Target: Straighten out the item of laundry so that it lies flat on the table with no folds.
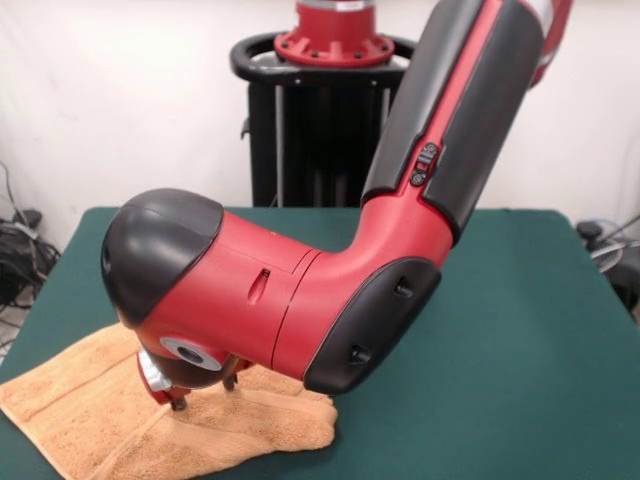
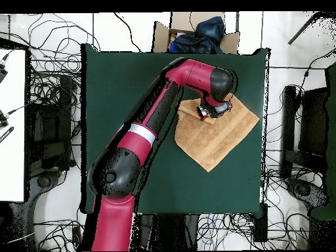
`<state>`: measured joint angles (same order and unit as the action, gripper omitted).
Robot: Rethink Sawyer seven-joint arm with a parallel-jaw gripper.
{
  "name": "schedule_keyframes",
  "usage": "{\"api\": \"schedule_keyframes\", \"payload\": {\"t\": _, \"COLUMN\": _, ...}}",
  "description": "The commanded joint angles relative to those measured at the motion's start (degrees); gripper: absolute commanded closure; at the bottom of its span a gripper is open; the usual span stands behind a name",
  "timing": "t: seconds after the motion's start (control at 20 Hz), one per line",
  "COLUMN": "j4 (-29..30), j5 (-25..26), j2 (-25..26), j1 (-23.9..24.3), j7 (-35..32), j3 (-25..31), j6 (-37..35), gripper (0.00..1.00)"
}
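A peach terry-cloth towel (image 1: 120, 420) lies at the near left corner of the dark green desk (image 1: 520, 330) in the front view, spread but doubled over along its right edge, with a raised ridge there. Left of centre, the red and black Sawyer arm (image 1: 330, 290) bends low over it, the jaws (image 1: 205, 392) pressed down on the cloth. Two thin tips show slightly apart; whether they pinch any fabric cannot be told. Flattening appears partly done: the fold remains to be opened.
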<state>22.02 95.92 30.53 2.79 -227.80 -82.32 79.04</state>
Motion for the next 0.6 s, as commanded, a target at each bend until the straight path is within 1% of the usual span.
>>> {"api": "schedule_keyframes", "payload": {"t": 0.05, "j4": -0.8, "j5": -2.9, "j2": 2.4, "j1": -0.2, "j7": -11.1, "j3": 1.0, "j6": -6.3, "gripper": 0.0}}
{"api": "schedule_keyframes", "payload": {"t": 0.25, "j4": -2.1, "j5": -4.5, "j2": 4.2, "j1": 0.3, "j7": -11.7, "j3": 3.0, "j6": -5.8, "gripper": 0.0}}
{"api": "schedule_keyframes", "payload": {"t": 0.35, "j4": -3.3, "j5": -4.8, "j2": 4.9, "j1": 0.8, "j7": -11.8, "j3": 3.6, "j6": -4.0, "gripper": 0.0}}
{"api": "schedule_keyframes", "payload": {"t": 0.5, "j4": -5.7, "j5": -4.7, "j2": 5.8, "j1": 2.0, "j7": -12.0, "j3": 4.3, "j6": 1.1, "gripper": 0.0}}
{"api": "schedule_keyframes", "payload": {"t": 0.6, "j4": -6.5, "j5": -4.9, "j2": 5.9, "j1": 2.3, "j7": -11.2, "j3": 4.7, "j6": 2.1, "gripper": 0.0}}
